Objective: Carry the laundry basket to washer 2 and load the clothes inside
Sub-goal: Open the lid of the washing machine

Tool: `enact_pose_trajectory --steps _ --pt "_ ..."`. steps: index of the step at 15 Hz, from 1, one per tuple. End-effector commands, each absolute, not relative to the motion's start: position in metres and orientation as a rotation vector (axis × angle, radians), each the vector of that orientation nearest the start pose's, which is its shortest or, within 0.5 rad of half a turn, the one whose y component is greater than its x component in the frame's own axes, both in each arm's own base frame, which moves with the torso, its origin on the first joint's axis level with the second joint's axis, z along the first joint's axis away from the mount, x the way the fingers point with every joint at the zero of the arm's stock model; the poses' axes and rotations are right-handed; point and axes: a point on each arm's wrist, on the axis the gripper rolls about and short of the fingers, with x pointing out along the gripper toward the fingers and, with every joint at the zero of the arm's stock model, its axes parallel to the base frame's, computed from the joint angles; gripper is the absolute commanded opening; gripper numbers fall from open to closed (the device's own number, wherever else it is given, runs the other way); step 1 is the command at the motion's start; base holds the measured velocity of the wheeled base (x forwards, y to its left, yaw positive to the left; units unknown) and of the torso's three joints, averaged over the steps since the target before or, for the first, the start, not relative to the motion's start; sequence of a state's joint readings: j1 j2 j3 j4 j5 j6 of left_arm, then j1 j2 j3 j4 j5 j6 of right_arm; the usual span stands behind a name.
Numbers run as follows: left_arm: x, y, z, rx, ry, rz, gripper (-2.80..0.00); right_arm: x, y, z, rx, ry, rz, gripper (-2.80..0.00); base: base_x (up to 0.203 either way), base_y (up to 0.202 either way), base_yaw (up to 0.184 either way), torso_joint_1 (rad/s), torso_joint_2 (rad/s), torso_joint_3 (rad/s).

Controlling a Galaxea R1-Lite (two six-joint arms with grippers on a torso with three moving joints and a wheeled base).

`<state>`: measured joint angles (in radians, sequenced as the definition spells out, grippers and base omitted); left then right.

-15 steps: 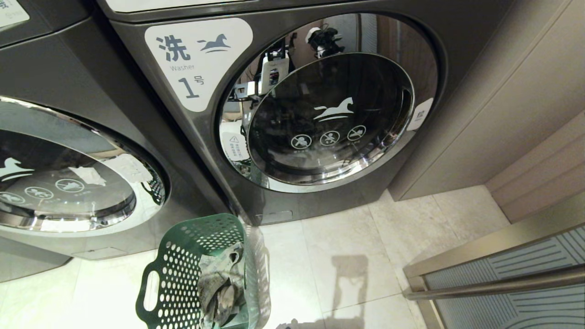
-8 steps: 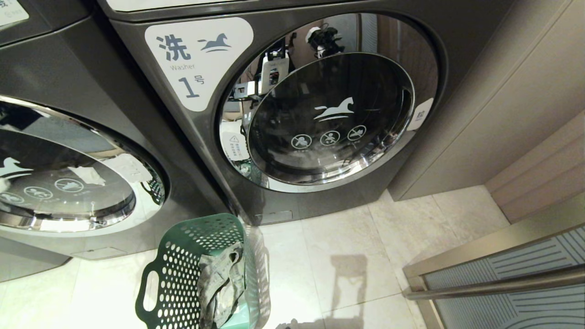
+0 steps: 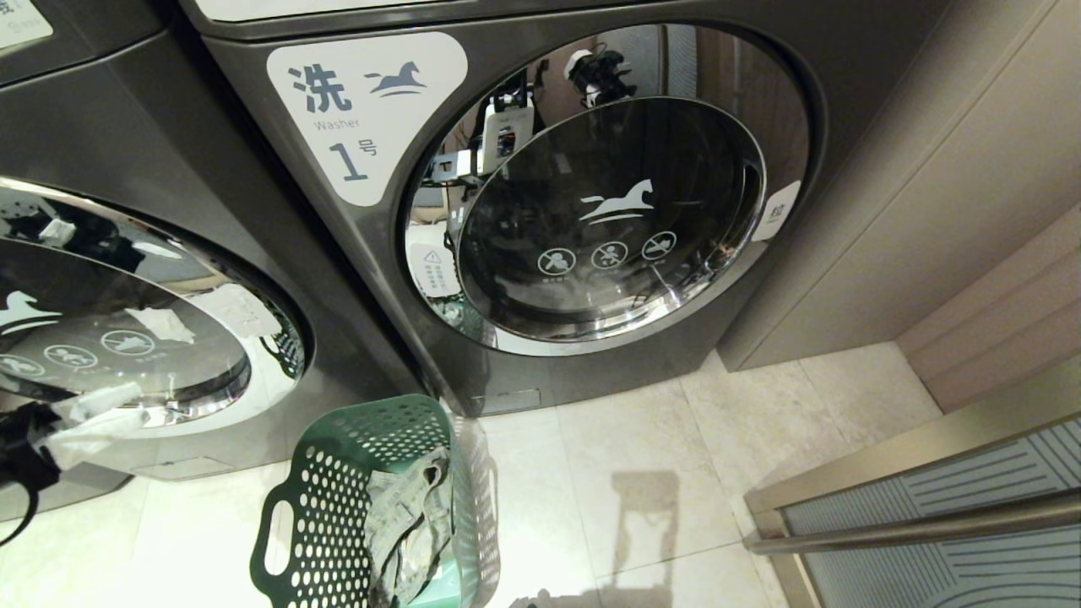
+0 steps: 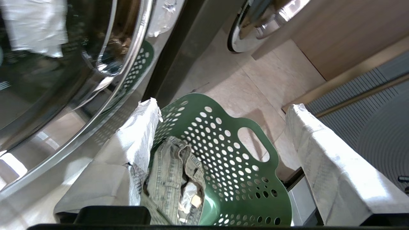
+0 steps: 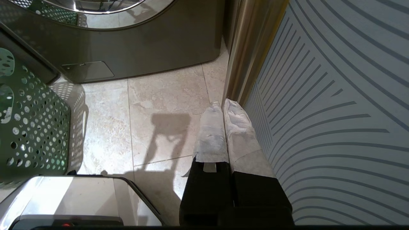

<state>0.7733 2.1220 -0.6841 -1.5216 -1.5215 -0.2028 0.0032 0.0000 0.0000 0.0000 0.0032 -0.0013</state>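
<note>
From the head camera, the left gripper has just swung into view at the left edge, in front of washer 2's closed door; half a second ago it was nowhere in frame. The laundry basket stands on the floor below the washers, the clothes inside. Only washer 1's label is readable here.

Left wrist camera: fingers spread wide, nothing between them, the basket and the clothes beyond them. Probably lining up for the garment, though the door must open first.

Right wrist camera: the right gripper is parked low, fingers pressed together, empty.
</note>
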Motion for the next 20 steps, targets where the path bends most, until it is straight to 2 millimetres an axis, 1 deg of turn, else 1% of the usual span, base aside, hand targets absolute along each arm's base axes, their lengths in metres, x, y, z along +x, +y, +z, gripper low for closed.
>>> enact_pose_trajectory --steps 1,3,5,7,8,10,13,17,20 --pt "0.286 0.216 0.087 -0.098 0.038 -0.82 0.0 -0.023 0.0 0.076 -0.002 0.002 0.008 -2.8 0.0 0.0 0.0 0.0 0.0 0.0" --pt "0.311 0.204 0.087 -0.064 0.024 -0.89 0.0 -0.023 0.0 0.076 -0.002 0.002 0.008 -2.8 0.0 0.0 0.0 0.0 0.0 0.0" --pt "0.331 0.193 0.087 -0.036 0.011 -0.945 0.0 -0.023 0.0 0.076 -0.002 0.002 0.006 -2.8 0.0 0.0 0.0 0.0 0.0 0.0" --pt "0.347 0.181 0.09 -0.005 -0.007 -0.993 0.0 -0.023 0.0 0.076 -0.002 0.002 0.007 -2.8 0.0 0.0 0.0 0.0 0.0 0.0" --pt "0.352 0.176 0.091 0.004 -0.012 -1.01 0.0 -0.023 0.0 0.076 -0.002 0.002 0.006 -2.8 0.0 0.0 0.0 0.0 0.0 0.0" --pt "0.358 0.174 0.092 0.02 -0.022 -1.023 0.0 -0.023 0.0 0.076 -0.002 0.002 0.007 -2.8 0.0 0.0 0.0 0.0 0.0 0.0" --pt "0.365 0.176 0.097 0.056 -0.044 -1.026 0.0 -0.023 0.0 0.076 -0.002 0.002 0.009 -2.8 0.0 0.0 0.0 0.0 0.0 0.0" --pt "0.366 0.177 0.098 0.072 -0.053 -1.024 0.0 -0.023 0.0 0.076 -0.002 0.002 0.007 -2.8 0.0 0.0 0.0 0.0 0.0 0.0" --pt "0.362 0.18 0.102 0.085 -0.06 -1.013 0.0 -0.023 0.0 0.076 -0.002 0.002 0.006 -2.8 0.0 0.0 0.0 0.0 0.0 0.0"
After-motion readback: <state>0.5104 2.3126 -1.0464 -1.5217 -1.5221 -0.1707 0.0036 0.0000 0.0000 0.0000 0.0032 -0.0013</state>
